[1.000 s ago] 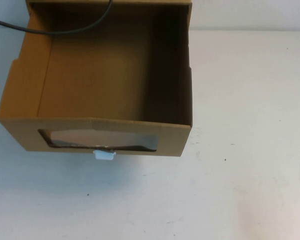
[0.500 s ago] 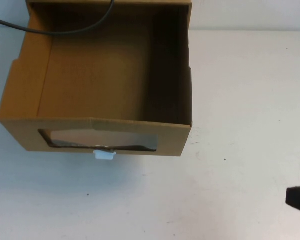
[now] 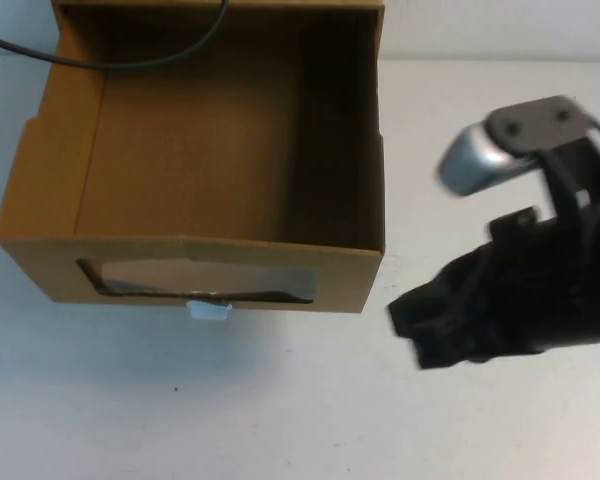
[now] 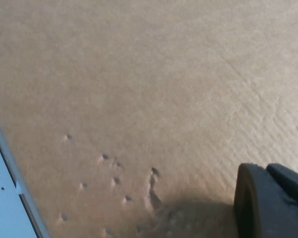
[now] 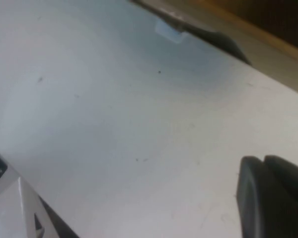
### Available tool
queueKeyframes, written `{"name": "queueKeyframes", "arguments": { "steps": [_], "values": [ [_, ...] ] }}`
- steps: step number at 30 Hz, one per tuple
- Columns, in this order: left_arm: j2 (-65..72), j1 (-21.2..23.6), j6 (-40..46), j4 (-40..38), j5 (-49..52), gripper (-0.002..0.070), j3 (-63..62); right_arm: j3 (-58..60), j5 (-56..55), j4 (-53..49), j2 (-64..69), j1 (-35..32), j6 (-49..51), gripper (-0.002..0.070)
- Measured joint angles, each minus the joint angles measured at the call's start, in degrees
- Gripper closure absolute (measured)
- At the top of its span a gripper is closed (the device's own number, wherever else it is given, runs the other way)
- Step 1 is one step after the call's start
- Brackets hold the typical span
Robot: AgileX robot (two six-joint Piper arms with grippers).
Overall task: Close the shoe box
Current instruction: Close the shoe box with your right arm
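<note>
Robot test bench or lab, large open cardboard box on a plain white table (image 3: 500, 140), black cable (image 3: 130, 58) trailing across the upper left, dark robot arm (image 3: 540, 270) at right

The table (image 3: 280, 410) is a flat white surface that fills the near half and the right side of the scene. Its left part carries a faint bluish cast. A small dark speck marks it on the near side (image 3: 176, 389), left of centre. The far edge of the table meets a pale wall (image 3: 500, 28).

A thin black cable (image 3: 130, 64) enters at the left edge on the far side, sags in a shallow curve toward the right, then rises out of view at the far edge.

In the right wrist view the same table (image 5: 104, 129) shows fine scratches and several dark dots (image 5: 159, 72).
</note>
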Motion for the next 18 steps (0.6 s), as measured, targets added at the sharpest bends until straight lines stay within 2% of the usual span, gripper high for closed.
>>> {"name": "queueKeyframes", "arguments": {
  "steps": [4, 7, 12, 18],
  "values": [
    [0.0, 0.0, 0.0, 0.0, 0.0, 0.0677, 0.0, -0.35, -9.49, -13.86, 5.42, 15.02, 12.42, 0.0687],
    [0.0, 0.0, 0.0, 0.0, 0.0, 0.0677, 0.0, -0.76, -15.97, -23.23, 9.53, 20.85, 21.49, 0.0687],
    [0.0, 0.0, 0.0, 0.0, 0.0, 0.0677, 0.0, -3.07, -22.78, -36.83, 15.94, 22.86, 34.6, 0.0687],
    [0.0, 0.0, -0.09, 0.0, 0.0, 0.0677, 0.0, -6.32, -23.84, -54.77, 21.48, 22.86, 50.5, 0.0687]
  ]
}}
